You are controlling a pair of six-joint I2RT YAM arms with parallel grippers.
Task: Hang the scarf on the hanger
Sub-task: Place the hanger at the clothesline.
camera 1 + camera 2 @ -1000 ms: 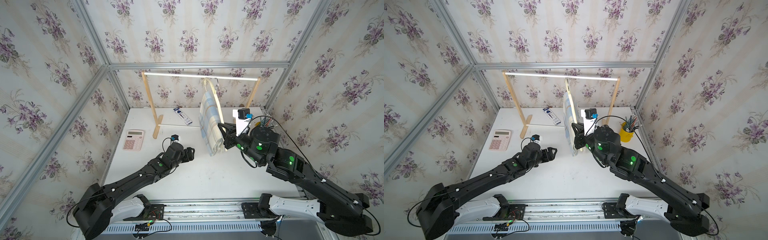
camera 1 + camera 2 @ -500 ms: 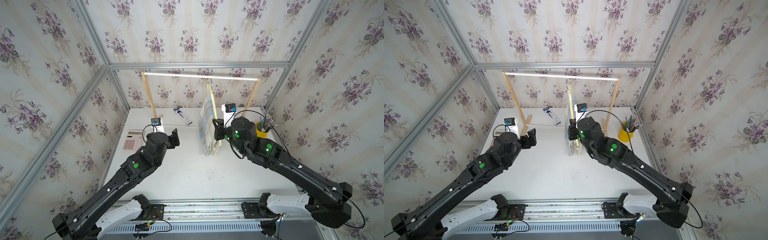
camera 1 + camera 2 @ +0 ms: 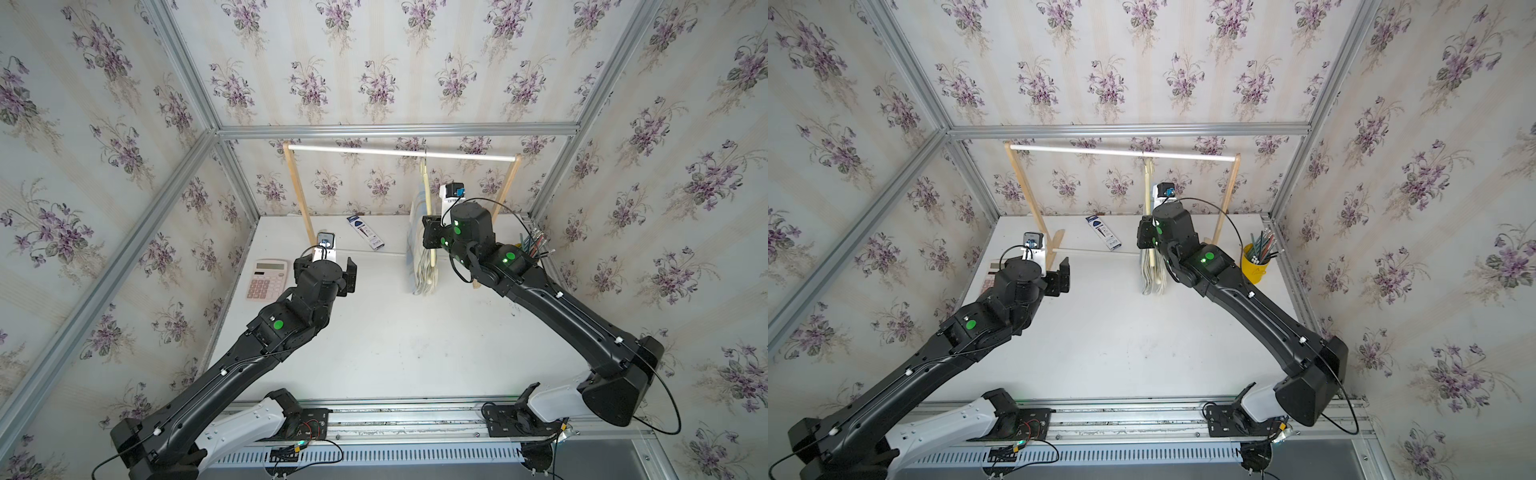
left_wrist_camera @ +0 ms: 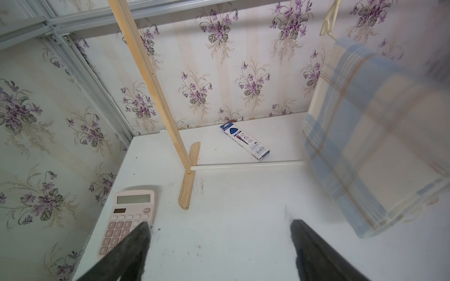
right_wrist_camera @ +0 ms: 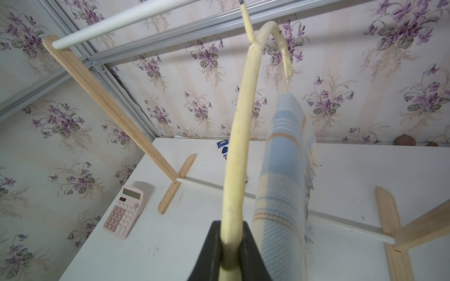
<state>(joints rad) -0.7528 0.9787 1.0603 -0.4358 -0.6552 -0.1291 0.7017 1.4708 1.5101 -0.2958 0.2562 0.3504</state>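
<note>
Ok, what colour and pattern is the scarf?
Pale blue and cream plaid with thin tan lines; the scarf shows best in the left wrist view.

The near half and middle of the table (image 3: 395,353) lie bare — broad room between the two arms. Along the far edge the rack (image 3: 301,199) blocks: uprights toward both far corners, a low rod (image 4: 243,166) just above the tabletop, a top rod (image 3: 399,153) overhead. Right of middle the hanger (image 5: 239,136) and scarf (image 4: 365,136) hang in that opening, the right gripper (image 5: 230,228) clamped on the hanger's end. Calculator (image 3: 267,279) by the left edge, pencil box (image 3: 365,232) beyond the low rod, yellow cup (image 3: 1253,268) by the right edge.
</note>
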